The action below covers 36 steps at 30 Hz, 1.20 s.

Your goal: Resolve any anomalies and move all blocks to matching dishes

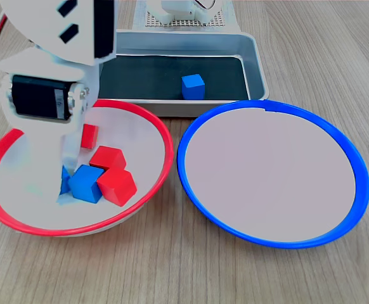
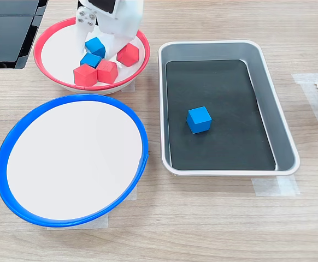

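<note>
White pincer (image 2: pixel 98 48) lowered into the red-rimmed dish (image 2: pixel 49 82), its jaws either side of a blue block (image 2: pixel 95 46) and apparently clasping it; contact is partly hidden. In the second exterior view, a second blue block (image 2: pixel 89 59) lies just below it, touching two red blocks (image 2: pixel 85 75) (image 2: pixel 107 71); a third red block (image 2: pixel 128 54) sits to the pincer's right. The blue-rimmed dish (image 2: pixel 142 158) stands on the desk (image 2: pixel 202 218) nearby. A third blue block (image 2: pixel 199 119) rests on the black floor of the grey tray (image 2: pixel 287 147). No legible writing or brand marks.
</note>
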Available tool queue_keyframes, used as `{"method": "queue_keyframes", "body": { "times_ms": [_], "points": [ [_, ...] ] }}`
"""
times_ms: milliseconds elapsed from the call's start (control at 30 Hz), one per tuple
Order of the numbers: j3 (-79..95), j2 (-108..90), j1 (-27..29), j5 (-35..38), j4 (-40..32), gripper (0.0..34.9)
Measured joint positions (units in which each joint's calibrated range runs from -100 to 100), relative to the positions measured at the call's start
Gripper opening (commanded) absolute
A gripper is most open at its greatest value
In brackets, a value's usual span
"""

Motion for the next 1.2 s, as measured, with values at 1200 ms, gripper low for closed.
{"method": "queue_keyframes", "body": {
  "times_ms": [1200],
  "points": [
    [-2.45, -0.94, -0.62, -2.88, 0.24, 0.3]
  ]
}}
